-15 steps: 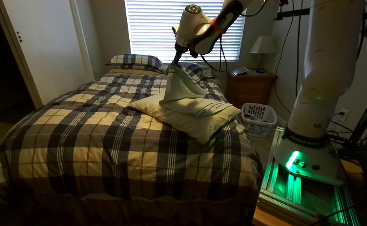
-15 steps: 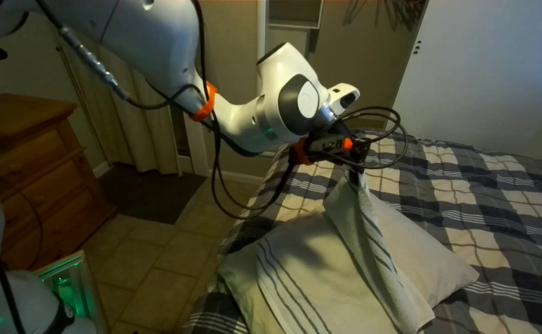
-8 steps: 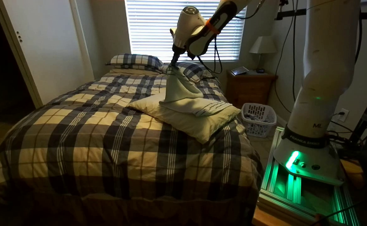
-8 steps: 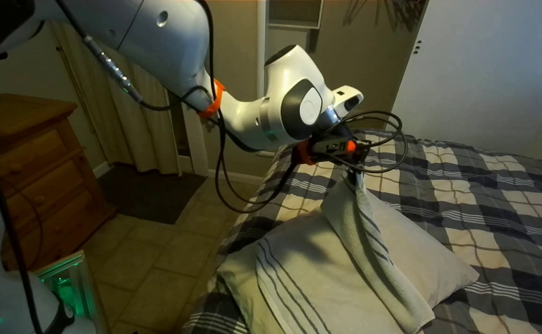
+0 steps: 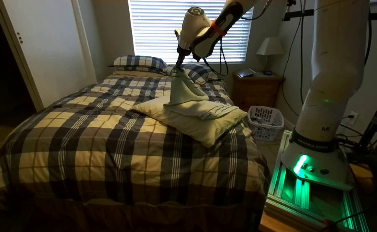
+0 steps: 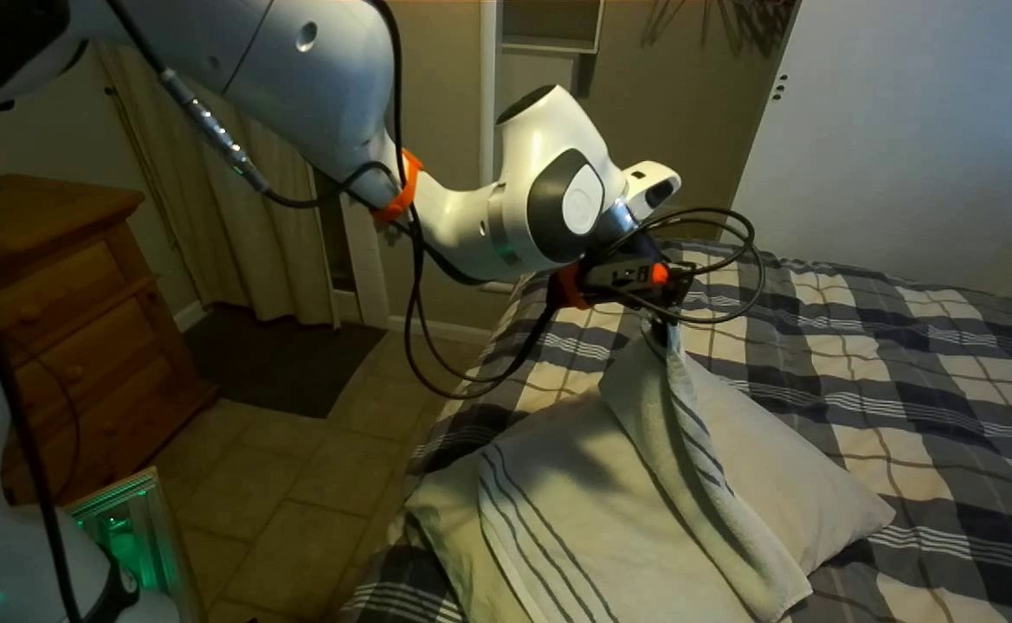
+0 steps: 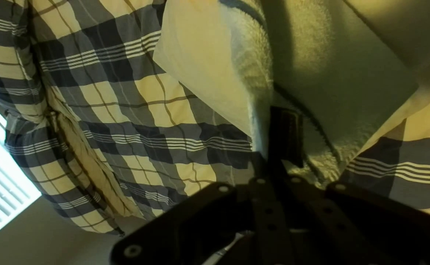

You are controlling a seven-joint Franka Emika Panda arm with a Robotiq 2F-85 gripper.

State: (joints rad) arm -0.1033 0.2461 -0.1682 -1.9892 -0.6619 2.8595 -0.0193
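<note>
A pale towel with dark stripes lies partly on a cream pillow; the towel (image 5: 187,88) and pillow (image 5: 212,133) also show in an exterior view as towel (image 6: 588,528) and pillow (image 6: 804,476). My gripper (image 5: 178,66) is shut on one corner of the towel and holds it up in a tent-like peak above the pillow. In an exterior view the gripper (image 6: 661,331) points down with the towel's striped edge hanging from it. In the wrist view the gripper (image 7: 269,136) pinches the towel (image 7: 325,70); the dark fingers partly hide the gripped cloth.
The bed has a plaid cover (image 5: 88,141) and plaid pillows (image 5: 140,61) at its head. A white basket (image 5: 265,124) holding cloth stands beside the bed. A nightstand (image 5: 256,91) carries a lamp (image 5: 270,46). A cable loop (image 6: 406,346) hangs from the arm. A wooden dresser (image 6: 81,329) stands nearby.
My gripper has moved slightly left in an exterior view and a little lower, carrying the towel's corner with it. Over the last half second it has hardly moved. The pillow has stayed put.
</note>
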